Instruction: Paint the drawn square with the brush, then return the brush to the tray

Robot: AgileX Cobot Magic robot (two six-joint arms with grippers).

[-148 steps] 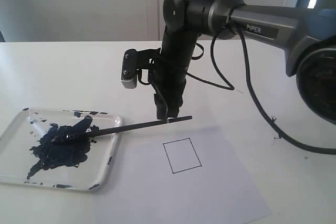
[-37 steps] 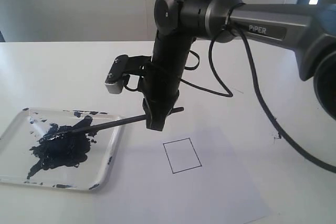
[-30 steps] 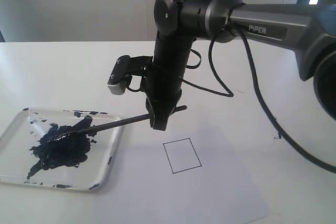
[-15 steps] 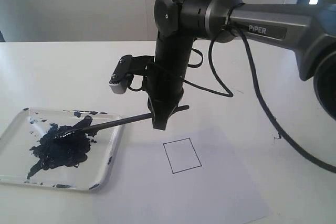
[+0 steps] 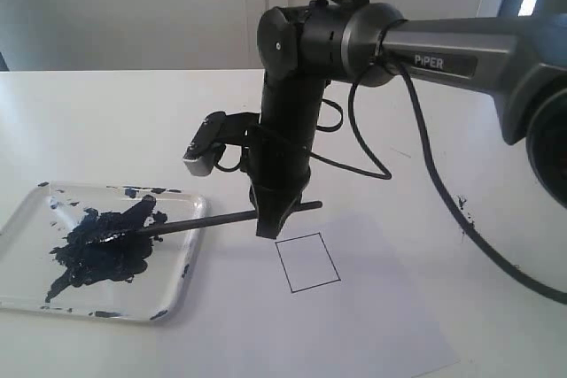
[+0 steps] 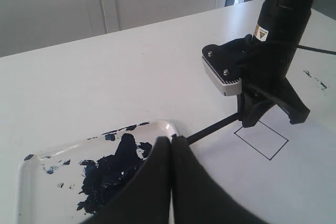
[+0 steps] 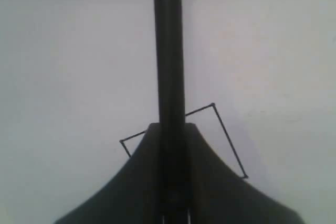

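Note:
My right gripper hangs tips-down just left of the drawn square and is shut on the brush. The thin black brush lies almost level, and its dark tip rests in the blue-black paint blob of the tray. In the right wrist view the brush runs straight out from between the fingers, over a corner of the square, whose inside is white. My left gripper is shut and empty above the tray, near the brush.
The white paper sheet lies right of the tray on the white table. A thick black cable loops down from the right arm. Small dark paint specks dot the table to the right.
My right gripper has sunk lower and shifted slightly, now gripping the brush. The brush now lies flatter, its tip pressed lower into the paint blob.

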